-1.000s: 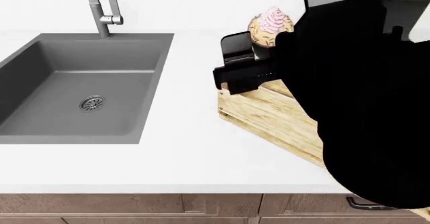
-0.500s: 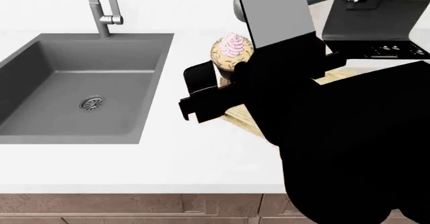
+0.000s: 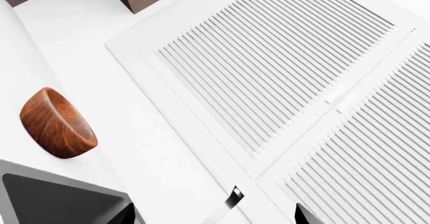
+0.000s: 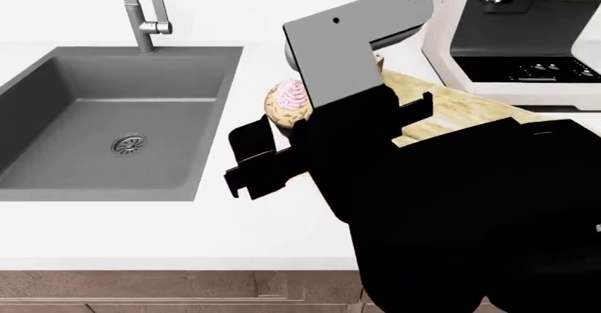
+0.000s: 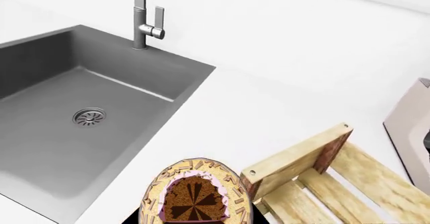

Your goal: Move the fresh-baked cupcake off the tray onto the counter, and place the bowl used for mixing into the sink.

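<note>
- My right gripper is pinching the cupcake, carried clear of the tray and hanging over bare counter between tray and sink.
- In the right wrist view I see the cupcake from below, its dark wrapper base just beside the tray's corner post.
- I judge it light and soft: the frosting will smear and the paper wrapper will crush, so the hold belongs low on the wrapper sides, with gentle pressure and the cake kept upright.
- The bowl shows only in the left wrist view, standing upright on a white surface near the sink's corner.
- It looks stiff and glossy, likely slippery; I'd pinch it over the rim.
- I cannot tell whether my left gripper is spread or closed; only dark tips show at the frame edge.
</note>
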